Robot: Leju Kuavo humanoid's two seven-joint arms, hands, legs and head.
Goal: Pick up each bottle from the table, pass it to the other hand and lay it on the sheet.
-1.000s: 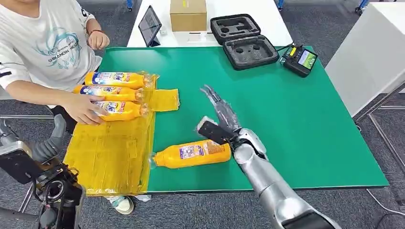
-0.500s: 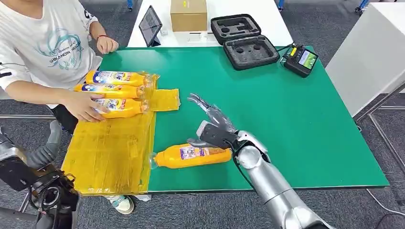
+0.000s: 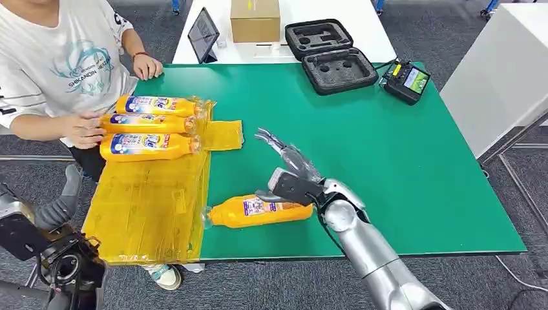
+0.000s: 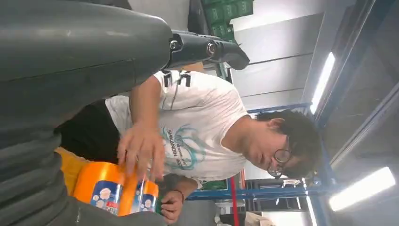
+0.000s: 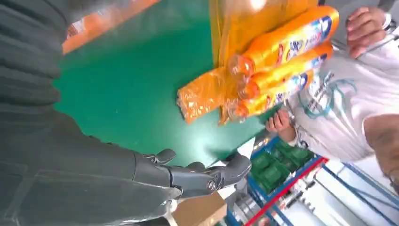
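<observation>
Hovering with fingers spread and holding nothing, the right hand (image 3: 289, 169) sits well above the bottle (image 3: 258, 210) lying near the desk's (image 3: 400, 161) front edge beside the yellow sheet (image 3: 152, 200) — it should settle lower and wrap the label-covered middle, not the tapered neck — before lifting.

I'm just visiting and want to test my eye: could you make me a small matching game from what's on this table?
Things:
1. orange plastic bottle nearest the robot's right hand
2. brown cardboard box
3. black foam-lined case
4. three orange bottles

Places or states:
A. lying open
B. side by side on the yellow sheet
C. alone on the green mat
D. on the white table behind

Pairs: 1-C, 2-D, 3-A, 4-B
</observation>
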